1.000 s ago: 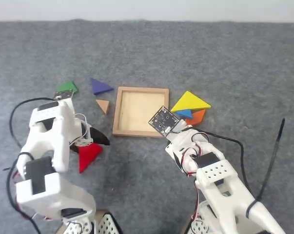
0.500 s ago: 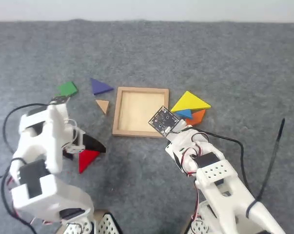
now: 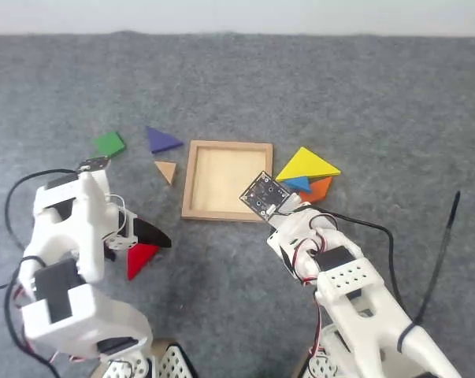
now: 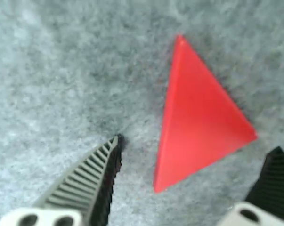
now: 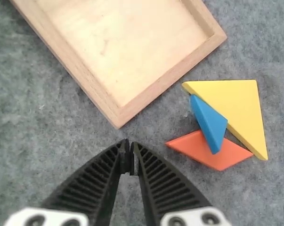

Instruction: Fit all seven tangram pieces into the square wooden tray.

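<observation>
The square wooden tray [image 3: 187,183] lies mid-table with nothing in it, and its corner [image 5: 114,113] sits just beyond my right gripper [image 5: 131,151], which is shut and holds nothing. A yellow triangle [image 5: 236,108], a blue triangle [image 5: 208,123] and an orange piece [image 5: 212,154] overlap beside the tray. My left gripper [image 4: 196,148] is open low over the mat, its fingers straddling the red triangle [image 4: 198,117]. In the high view this red triangle [image 3: 140,260] lies left of the tray, partly under the left gripper [image 3: 139,240].
A green piece [image 3: 109,143], a purple triangle [image 3: 162,139] and a small tan triangle [image 3: 167,169] lie on the grey mat left of the tray. The right arm's cable [image 3: 442,244] loops at the right.
The left arm has swung a little to the left and settled its open gripper over the red triangle. The right arm and all the pieces have stayed put.
</observation>
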